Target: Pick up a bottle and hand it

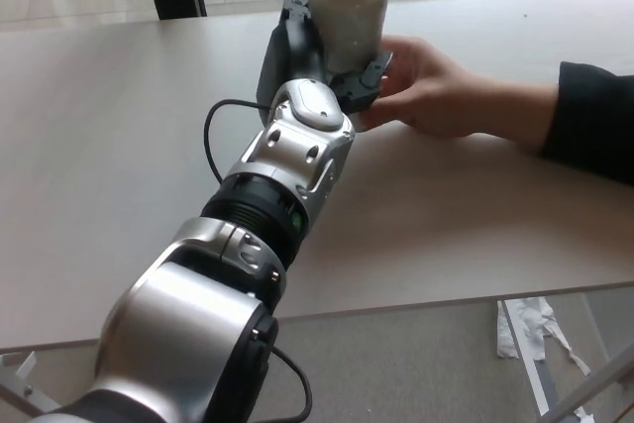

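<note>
one arm fills most of what we see: our left arm (287,195) runs from the silver shoulder at the bottom edge up across the pale desk (109,146), with a black cable looping beside the wrist. at its far end our left hand (317,56) is opening around the white bottle (347,7), dark fingers on the left of the body and a thumb (362,81) wrapped across the lower front. the bottle stands upright, cap up, and whether its base is clear of the desk is hidden behind our wrist. our right hand does not show at all.

just beyond and to the right, a person's hand (436,91) in a dark sleeve (594,121) reaches in, its fingers touching the bottle's lower right side, right next to our thumb.

we judge this to be the handover itself, and the risk lies in timing. if we let go before the person has a full grip, the bottle could tip or drop onto the desk, since their fingers seem only to meet its side low down. if we hold too long while they pull, the smooth plastic may twist in our grasp. their fingers also sit close to our thumb, so any tightening could pinch them.
</note>
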You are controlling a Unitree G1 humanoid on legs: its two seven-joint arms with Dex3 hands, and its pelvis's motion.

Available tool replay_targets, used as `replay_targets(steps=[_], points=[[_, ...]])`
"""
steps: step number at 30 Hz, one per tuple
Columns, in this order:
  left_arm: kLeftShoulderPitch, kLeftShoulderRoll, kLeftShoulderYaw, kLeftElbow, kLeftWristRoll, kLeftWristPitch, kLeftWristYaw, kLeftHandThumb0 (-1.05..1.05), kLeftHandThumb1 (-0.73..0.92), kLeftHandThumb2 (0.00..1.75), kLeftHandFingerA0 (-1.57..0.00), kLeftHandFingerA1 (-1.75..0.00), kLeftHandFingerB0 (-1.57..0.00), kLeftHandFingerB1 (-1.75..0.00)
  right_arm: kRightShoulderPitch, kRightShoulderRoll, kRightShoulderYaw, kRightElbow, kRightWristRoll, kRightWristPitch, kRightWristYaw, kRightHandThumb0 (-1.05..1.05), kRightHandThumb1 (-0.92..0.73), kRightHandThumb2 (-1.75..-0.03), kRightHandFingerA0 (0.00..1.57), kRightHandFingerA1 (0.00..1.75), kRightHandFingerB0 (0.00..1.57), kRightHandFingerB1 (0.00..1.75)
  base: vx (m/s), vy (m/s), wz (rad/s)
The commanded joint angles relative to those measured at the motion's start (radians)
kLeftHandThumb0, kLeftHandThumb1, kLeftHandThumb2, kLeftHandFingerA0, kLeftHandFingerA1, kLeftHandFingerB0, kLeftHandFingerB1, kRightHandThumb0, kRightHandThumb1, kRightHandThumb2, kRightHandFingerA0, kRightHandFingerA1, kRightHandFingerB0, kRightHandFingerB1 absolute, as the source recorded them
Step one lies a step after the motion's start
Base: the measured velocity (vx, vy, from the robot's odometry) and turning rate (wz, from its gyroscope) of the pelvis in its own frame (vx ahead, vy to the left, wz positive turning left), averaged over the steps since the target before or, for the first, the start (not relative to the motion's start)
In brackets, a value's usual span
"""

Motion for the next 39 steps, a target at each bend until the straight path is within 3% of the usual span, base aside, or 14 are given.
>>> replay_targets(steps=[1, 4, 9, 10, 12, 16, 17, 20, 23, 25, 26, 30, 31, 39], points=[[0.091, -0.14, -0.074, -0.15, -0.022, 0.084, -0.225, -0.88, 0.51, 0.83, -0.07, -0.33, 0.0, 0.0, -0.042, 0.048, 0.045, -0.049, -0.003, -0.06, 0.087, -0.58, -0.42, -0.83, 0.95, 1.15, 0.35, 0.51, 0.0, 0.0, 0.0], [0.133, -0.097, -0.08, -0.229, -0.043, 0.099, -0.263, -0.91, 0.52, 0.85, -0.09, -0.08, 0.0, 0.0, -0.041, 0.037, 0.044, -0.045, -0.005, -0.063, 0.089, -0.56, -0.52, -0.58, 0.9, 1.36, 0.43, 0.4, 0.0, 0.0, 0.0], [0.271, 0.097, -0.103, -0.524, -0.071, 0.186, -0.393, -0.96, 0.57, 0.87, 0.0, 0.0, 0.0, 0.0, -0.043, 0.021, 0.033, -0.03, -0.004, -0.067, 0.09, -0.66, -0.42, -0.83, 1.13, 1.31, 0.38, 0.53, 0.0, 0.0, 0.0], [0.318, 0.157, -0.093, -0.626, -0.088, 0.229, -0.423, -0.93, 0.57, 0.88, -0.12, -0.48, 0.0, 0.0, -0.045, 0.022, 0.031, -0.022, -0.004, -0.076, 0.086, -0.54, -0.53, -0.57, 1.0, 1.38, 0.42, 0.39, 0.0, 0.0, 0.0], [0.401, 0.246, -0.072, -0.778, -0.114, 0.264, -0.468, -0.95, 0.56, 0.88, -0.1, -0.42, 0.0, 0.0, -0.03, 0.02, 0.027, -0.027, -0.001, -0.076, 0.09, -0.56, -0.39, -0.85, 1.02, 1.18, 0.32, 0.51, 0.0, 0.0, 0.0], [0.525, 0.455, -0.037, -1.04, -0.131, 0.328, -0.575, -0.95, 0.57, 0.93, -0.05, -0.41, 0.0, -0.05, -0.016, 0.012, 0.024, -0.024, 0.0, -0.077, 0.1, -0.54, -0.55, -0.57, 0.98, 1.44, 0.4, 0.39, 0.0, 0.0, 0.0], [0.55, 0.491, -0.017, -1.086, -0.149, 0.334, -0.6, -0.95, 0.56, 0.92, -0.04, -0.42, 0.0, -0.05, -0.014, 0.009, 0.024, -0.022, -0.001, -0.075, 0.101, -0.64, -0.41, -0.83, 1.0, 1.28, 0.34, 0.51, 0.0, 0.0, 0.0], [0.662, 0.615, 0.134, -1.255, -0.272, 0.363, -0.675, -0.94, 0.54, 0.87, 0.0, -0.16, 0.0, -0.05, -0.001, 0.002, 0.019, -0.022, -0.003, -0.065, 0.091, -0.57, -0.52, -0.58, 0.95, 1.38, 0.41, 0.39, 0.0, 0.0, 0.0], [0.71, 0.679, 0.193, -1.333, -0.304, 0.376, -0.696, -1.02, 0.56, 0.86, 0.0, -0.12, 0.0, 0.0, 0.007, -0.004, 0.016, -0.021, -0.003, -0.07, 0.09, -0.62, -0.42, -0.85, 0.97, 1.21, 0.31, 0.5, 0.0, 0.0, 0.0], [0.802, 0.78, 0.347, -1.436, -0.344, 0.361, -0.74, -0.97, 0.54, 0.84, 0.0, -0.17, 0.0, 0.0, 0.007, -0.01, 0.011, 0.002, -0.005, -0.093, 0.089, -0.57, -0.55, -0.56, 0.77, 1.07, 0.42, 0.39, 0.0, 0.0, 0.0], [0.824, 0.799, 0.405, -1.453, -0.359, 0.348, -0.746, -1.01, 0.57, 0.89, 0.0, -0.15, 0.0, 0.0, 0.009, -0.012, 0.005, 0.006, -0.002, -0.094, 0.085, -0.6, -0.42, -0.84, 0.92, 1.12, 0.35, 0.52, 0.0, 0.0, 0.0], [0.914, 0.864, 0.611, -1.493, -0.445, 0.343, -0.785, -0.96, 0.55, 0.87, 0.0, -0.18, 0.0, 0.0, 0.014, -0.025, -0.008, 0.016, 0.005, -0.076, 0.089, -0.59, -0.53, -0.6, 1.01, 1.35, 0.4, 0.42, 0.0, 0.0, 0.0], [0.978, 0.885, 0.74, -1.501, -0.449, 0.335, -0.796, -0.95, 0.55, 0.88, 0.0, -0.24, 0.0, -0.01, 0.025, -0.027, -0.009, 0.003, 0.005, -0.073, 0.089, -0.54, -0.56, -0.57, 0.61, 0.91, 0.4, 0.39, 0.0, 0.0, 0.0], [1.232, 0.924, 1.214, -1.276, -0.457, 0.181, -0.805, -0.83, 0.49, 0.92, -0.47, -0.82, 0.0, -0.28, 0.046, -0.04, -0.051, 0.024, 0.031, -0.082, 0.088, -0.55, -0.56, -0.57, 0.76, 1.1, 0.41, 0.4, 0.0, 0.0, 0.0]])
